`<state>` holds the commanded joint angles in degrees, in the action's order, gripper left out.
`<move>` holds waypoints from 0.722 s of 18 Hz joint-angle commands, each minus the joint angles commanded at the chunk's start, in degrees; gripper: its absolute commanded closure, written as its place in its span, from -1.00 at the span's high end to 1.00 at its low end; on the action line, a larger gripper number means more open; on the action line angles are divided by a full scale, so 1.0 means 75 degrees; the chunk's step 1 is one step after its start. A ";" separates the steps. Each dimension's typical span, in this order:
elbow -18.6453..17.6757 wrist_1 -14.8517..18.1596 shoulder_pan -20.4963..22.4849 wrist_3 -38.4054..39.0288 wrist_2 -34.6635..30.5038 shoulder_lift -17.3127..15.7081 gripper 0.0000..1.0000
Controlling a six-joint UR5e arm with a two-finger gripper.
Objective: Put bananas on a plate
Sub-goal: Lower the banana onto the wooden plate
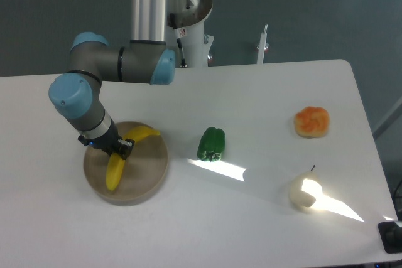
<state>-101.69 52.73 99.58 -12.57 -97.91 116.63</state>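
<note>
The yellow bananas (115,169), a V-shaped bunch of two, lie over the round beige plate (146,174) at the table's left. One banana points toward the plate's far right rim, the other toward its front left. My gripper (112,147) comes down from the left and is shut on the bunch at its joint. The dark fingers hide the stem end. Whether the bananas rest fully on the plate surface is hard to judge from this angle.
A green pepper (211,143) lies right of the plate. An orange lumpy fruit (312,121) sits at the far right, and a pale pear (304,192) lies nearer the front in a bright patch of light. The arm's base (188,23) stands behind the table.
</note>
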 joint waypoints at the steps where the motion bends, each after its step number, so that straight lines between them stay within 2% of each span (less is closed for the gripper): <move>1: 0.0000 -0.0012 0.0000 0.0000 0.0000 0.0000 -0.47; 5: -0.0012 0.0000 0.0000 -0.0012 0.0000 -0.0012 -0.44; 6: -0.0023 0.0000 0.0000 -0.0012 0.0000 -0.0012 -0.33; 7: 0.0000 0.0000 0.0000 -0.0012 -0.0023 -0.0035 -0.17; 9: 0.0047 0.0000 0.0023 0.0000 -0.0047 -0.0082 0.47; 11: 0.0058 0.0012 0.0023 0.0000 -0.0059 -0.0105 0.88; 12: 0.0024 0.0012 0.0023 0.0012 -0.0070 -0.0152 1.00; 13: 0.0023 0.0035 0.0035 0.0012 -0.0059 -0.0210 1.00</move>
<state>-101.51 53.00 99.84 -12.48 -98.35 115.05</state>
